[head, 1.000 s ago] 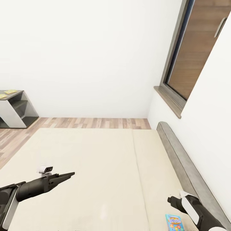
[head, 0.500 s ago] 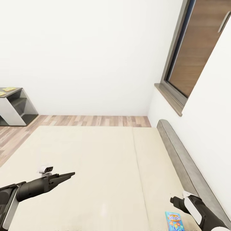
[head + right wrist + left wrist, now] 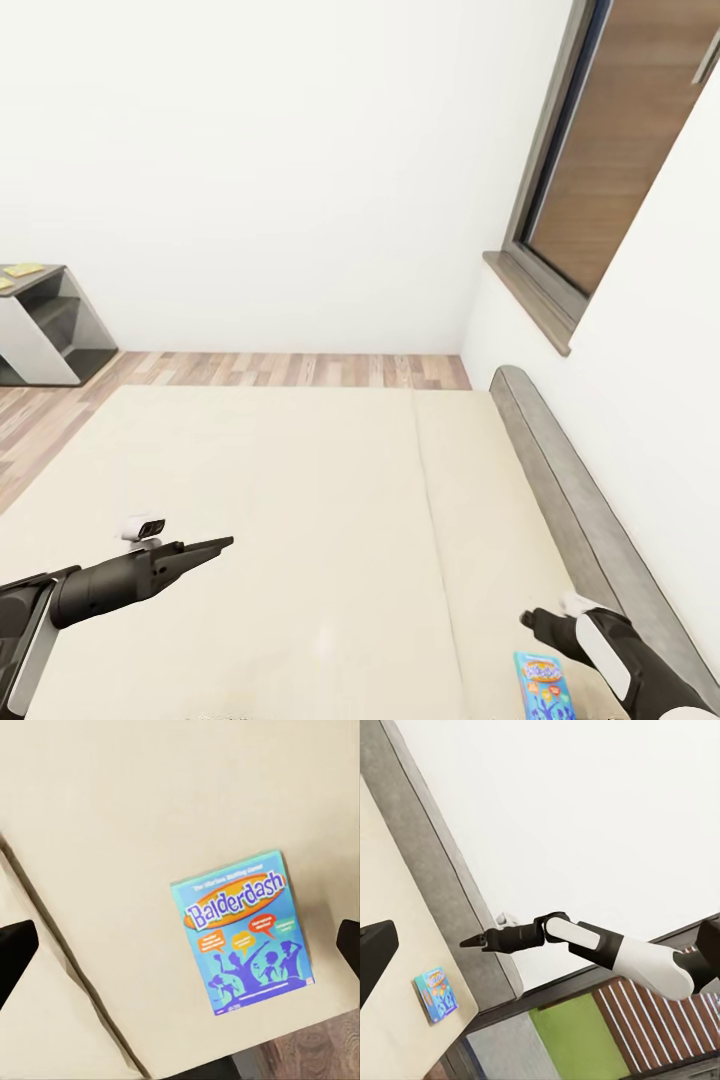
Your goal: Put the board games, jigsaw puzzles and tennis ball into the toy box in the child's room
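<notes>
1. The right gripper's fingers point(image 3: 16, 949) are standing spread wide, holding nothing, above one blue board game point(image 3: 241, 931).
2. That single game is lying flat on the bed point(image 3: 300, 480), near its edge.
3. The left gripper point(image 3: 215, 545) is pointing to the right over the mattress; its finger state I cannot tell.
4. Both arms are reaching out, well apart.
</notes>
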{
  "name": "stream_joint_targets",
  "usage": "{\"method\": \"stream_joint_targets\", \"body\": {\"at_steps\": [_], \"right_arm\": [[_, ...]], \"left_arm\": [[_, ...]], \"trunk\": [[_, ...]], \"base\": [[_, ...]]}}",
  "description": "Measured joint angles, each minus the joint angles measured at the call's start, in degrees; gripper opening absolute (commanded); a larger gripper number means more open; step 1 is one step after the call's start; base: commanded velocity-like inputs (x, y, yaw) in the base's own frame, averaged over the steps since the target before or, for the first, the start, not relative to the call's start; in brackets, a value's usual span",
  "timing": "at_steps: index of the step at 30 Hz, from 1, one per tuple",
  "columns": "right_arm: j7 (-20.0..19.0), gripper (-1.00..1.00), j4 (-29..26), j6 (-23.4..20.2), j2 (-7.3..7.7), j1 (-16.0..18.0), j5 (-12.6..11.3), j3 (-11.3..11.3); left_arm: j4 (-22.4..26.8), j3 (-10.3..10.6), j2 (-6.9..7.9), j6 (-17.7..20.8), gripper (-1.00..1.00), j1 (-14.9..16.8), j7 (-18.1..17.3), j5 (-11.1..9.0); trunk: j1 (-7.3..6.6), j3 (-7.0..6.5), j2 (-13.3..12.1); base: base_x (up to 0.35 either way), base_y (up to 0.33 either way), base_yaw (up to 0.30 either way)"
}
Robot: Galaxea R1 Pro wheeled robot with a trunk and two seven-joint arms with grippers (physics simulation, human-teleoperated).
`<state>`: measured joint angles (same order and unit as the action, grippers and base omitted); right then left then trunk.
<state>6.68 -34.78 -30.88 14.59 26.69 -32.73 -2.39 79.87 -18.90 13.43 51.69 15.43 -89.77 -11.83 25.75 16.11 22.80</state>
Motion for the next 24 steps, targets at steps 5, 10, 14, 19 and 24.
{"method": "stream_joint_targets", "body": {"at_steps": [5,10,14,19,24], "right_arm": [[-2.7,1.0,0.0,0.1,0.04,0.0,-0.1,0.0],[-3.2,1.0,0.0,0.3,0.03,0.0,-0.1,0.0],[-3.3,1.0,0.0,0.3,0.03,0.0,-0.1,0.0],[-3.3,1.0,0.0,0.3,0.03,0.0,-0.2,0.0],[-3.3,1.0,0.0,0.3,0.03,0.0,-0.2,0.0]], "left_arm": [[0.0,0.0,0.0,0.0,1.0,0.0,0.0,0.0],[0.0,0.0,0.0,0.0,1.0,0.0,0.0,0.0],[0.0,0.0,0.0,0.0,1.0,0.0,0.0,0.0],[0.0,0.1,-0.11,0.0,1.0,0.0,0.0,0.0],[0.8,0.3,-0.34,0.0,1.0,0.0,0.0,0.0]], "trunk": [[0.0,0.47,0.0],[0.0,0.94,0.0],[0.0,1.32,0.0],[0.0,1.79,0.0],[0.0,2.27,0.0]], "base": [[0.0,0.0,-0.014],[0.0,0.0,-0.056],[0.0,0.0,-0.066],[0.0,0.0,-0.069],[0.0,0.0,-0.069]]}}
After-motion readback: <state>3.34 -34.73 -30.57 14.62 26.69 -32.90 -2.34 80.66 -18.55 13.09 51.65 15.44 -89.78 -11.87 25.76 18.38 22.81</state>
